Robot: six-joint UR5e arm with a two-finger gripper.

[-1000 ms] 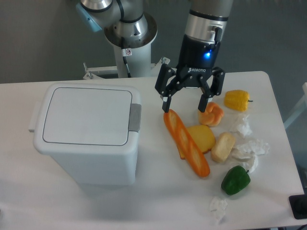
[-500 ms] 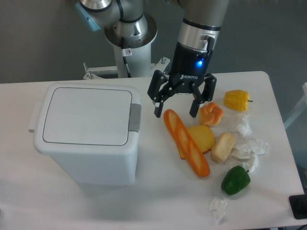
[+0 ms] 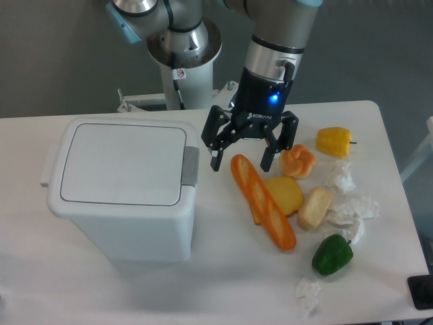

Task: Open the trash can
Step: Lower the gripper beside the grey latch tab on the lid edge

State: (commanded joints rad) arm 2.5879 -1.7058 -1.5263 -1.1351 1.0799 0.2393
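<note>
The large white trash can (image 3: 122,196) stands on the left of the table with its flat lid (image 3: 123,164) closed. A grey push-button tab (image 3: 191,166) sits on its right rim. My gripper (image 3: 240,164) is open and empty, pointing down. It hovers just right of the grey tab, above the top end of an orange baguette (image 3: 262,201). Its left fingertip is a short way from the tab and does not touch it.
Toy food lies right of the can: a yellow cheese wedge (image 3: 286,193), a croissant (image 3: 298,161), a yellow pepper (image 3: 335,141), a bread roll (image 3: 315,208), a green pepper (image 3: 332,254). Crumpled paper (image 3: 353,206) lies among them. The robot base (image 3: 183,47) stands behind.
My gripper has moved left and slightly down toward the can's grey tab, staying open. The can and the food have not moved.
</note>
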